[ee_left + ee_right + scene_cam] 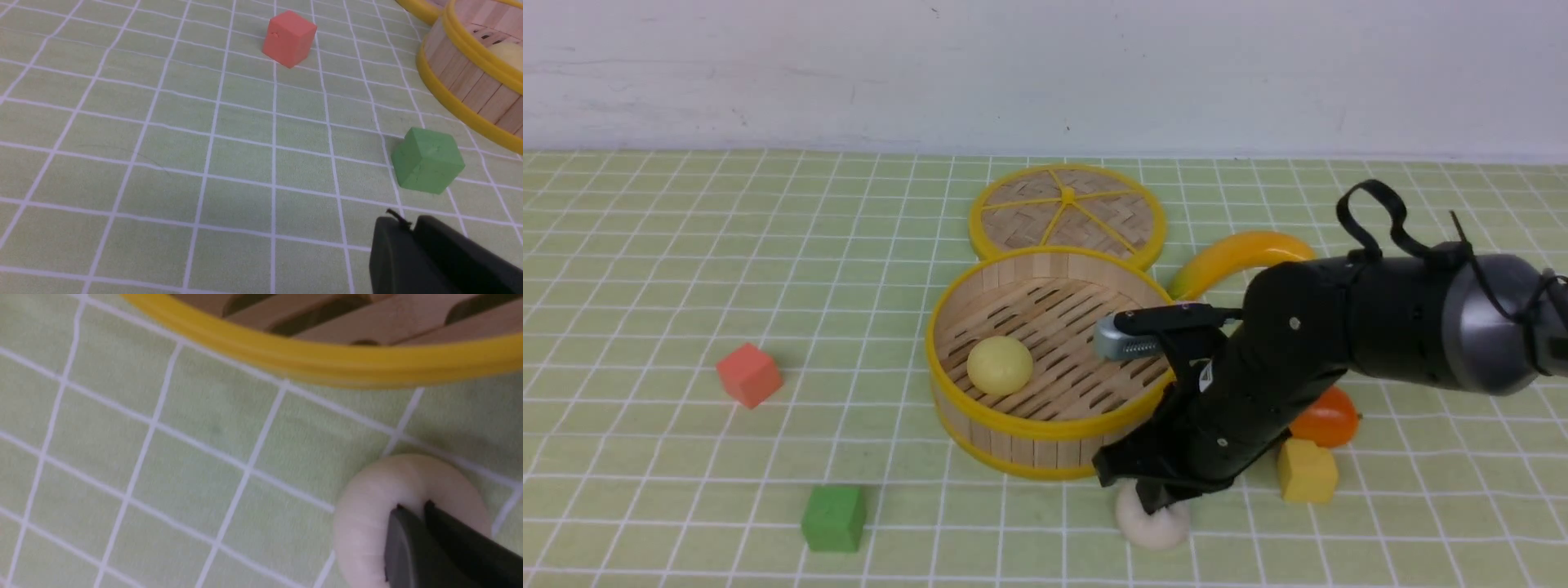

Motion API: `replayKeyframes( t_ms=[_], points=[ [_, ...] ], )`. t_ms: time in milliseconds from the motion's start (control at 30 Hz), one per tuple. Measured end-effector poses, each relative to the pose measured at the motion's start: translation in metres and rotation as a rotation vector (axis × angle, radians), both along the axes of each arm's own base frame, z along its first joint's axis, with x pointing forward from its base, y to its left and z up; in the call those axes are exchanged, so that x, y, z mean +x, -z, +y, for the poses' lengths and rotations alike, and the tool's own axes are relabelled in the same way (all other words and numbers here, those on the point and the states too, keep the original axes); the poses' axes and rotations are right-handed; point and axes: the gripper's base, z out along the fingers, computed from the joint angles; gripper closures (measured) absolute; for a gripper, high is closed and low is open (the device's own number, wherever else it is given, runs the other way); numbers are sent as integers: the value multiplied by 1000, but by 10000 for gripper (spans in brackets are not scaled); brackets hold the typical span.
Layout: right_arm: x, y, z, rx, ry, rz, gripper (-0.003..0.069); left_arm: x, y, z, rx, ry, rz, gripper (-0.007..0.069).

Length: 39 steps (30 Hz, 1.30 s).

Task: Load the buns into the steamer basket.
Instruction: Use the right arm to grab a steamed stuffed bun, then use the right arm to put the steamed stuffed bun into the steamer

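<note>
The steamer basket (1013,426) stands mid-table, and one pale yellow bun (999,365) lies on its slatted floor. An off-white bun (1152,532) lies on the cloth just in front of the basket's near right side. My right gripper (1153,506) points down onto it. In the right wrist view the gripper (412,507) has its fingers together, and their tips touch the top of that bun (363,514), with the basket rim (327,365) close by. My left gripper (410,222) is shut and empty above bare cloth, far from the basket. The third bun is hidden.
The flat woven lid (1067,214) lies behind the basket. A banana (1241,251) is at its right. An orange mango (1331,416) and a yellow cube (1307,471) sit beside my right arm. A red cube (749,374) and a green cube (833,518) lie to the left.
</note>
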Motion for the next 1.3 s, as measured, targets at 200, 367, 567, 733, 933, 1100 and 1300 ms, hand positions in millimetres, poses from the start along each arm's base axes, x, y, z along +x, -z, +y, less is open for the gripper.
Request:
replayKeyframes(
  t_ms=[200,367,567,733,933,1100,1300],
  points=[
    [0,-51,3,36,-41,-34,657,0,0,0,0,0,0,557],
    [13,-104,11,102,-80,-170,657,0,0,0,0,0,0,552],
    [40,-114,22,128,-71,-332,657,0,0,0,0,0,0,545],
    [60,-76,31,89,-65,-338,650,0,0,0,0,0,0,540],
    [71,-33,36,29,-77,-270,616,0,0,0,0,0,0,538],
    [72,-28,36,28,-65,-257,537,0,0,0,0,0,0,533],
    [69,-33,35,20,-70,-250,365,0,0,0,0,0,0,529]
  ],
)
